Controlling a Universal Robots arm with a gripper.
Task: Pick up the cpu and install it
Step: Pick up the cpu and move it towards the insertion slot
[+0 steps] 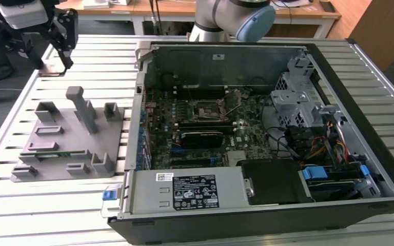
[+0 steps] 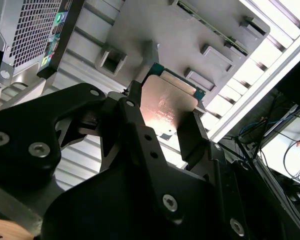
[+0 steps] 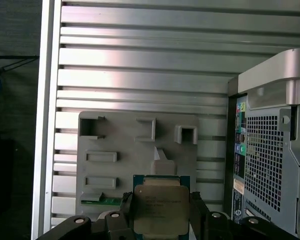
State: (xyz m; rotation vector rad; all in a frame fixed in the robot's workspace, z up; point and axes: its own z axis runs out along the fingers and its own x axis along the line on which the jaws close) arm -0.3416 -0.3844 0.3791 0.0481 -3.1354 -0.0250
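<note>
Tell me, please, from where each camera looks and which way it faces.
Exterior view: off the arm, high up, looking down on the slatted table, grey fixture and open computer case; the arm and gripper show.
Second wrist view: behind the gripper, looking along its fingers at the cpu they clamp.
First wrist view: above the gripper, looking down past the cpu to the fixture.
Shared: both wrist views show the cpu, fixture and case's rear panel.
</note>
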